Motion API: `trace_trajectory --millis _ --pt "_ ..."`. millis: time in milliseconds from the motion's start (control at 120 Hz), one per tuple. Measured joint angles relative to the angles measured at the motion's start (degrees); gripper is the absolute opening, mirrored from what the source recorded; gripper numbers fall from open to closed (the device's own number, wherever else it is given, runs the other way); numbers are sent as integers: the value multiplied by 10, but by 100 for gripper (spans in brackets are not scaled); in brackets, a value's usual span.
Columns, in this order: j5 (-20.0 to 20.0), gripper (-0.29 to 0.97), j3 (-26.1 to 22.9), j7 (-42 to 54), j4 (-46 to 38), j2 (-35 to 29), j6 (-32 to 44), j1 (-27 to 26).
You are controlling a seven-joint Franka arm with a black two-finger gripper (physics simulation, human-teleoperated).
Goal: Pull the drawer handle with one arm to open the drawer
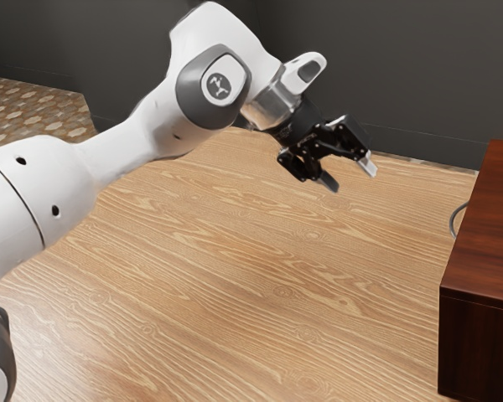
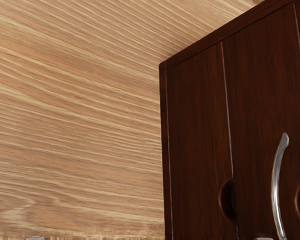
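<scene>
The hand, fingers spread and empty, hangs over the wooden counter, well apart from the dark drawer cabinet at the exterior view's right, aimed at its curved metal handle, seemingly to line up a grasp.

You see a black gripper; ahead of its jaws, a dark red-brown cabinet with silver handle; beneath, tan wavy-grained table.

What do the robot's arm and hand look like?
The arm is glossy white with rounded links, a grey round joint cap bearing a white logo, and a silver wrist ring. The hand is black with pale fingertips.
</scene>
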Motion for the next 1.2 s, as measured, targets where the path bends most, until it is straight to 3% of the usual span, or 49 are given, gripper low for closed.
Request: trace_trajectory --millis 150,242,325,542,1200 --pt "-4 47 -10 -18 14 9 -17 -1" --pt "0 45 -24 -28 89 75 -20 -23" --pt "0 40 -37 -36 114 97 -11 -28" --pt "-1 30 -50 -50 117 105 2 -29" --pt "-4 17 -71 -77 115 139 49 -42"
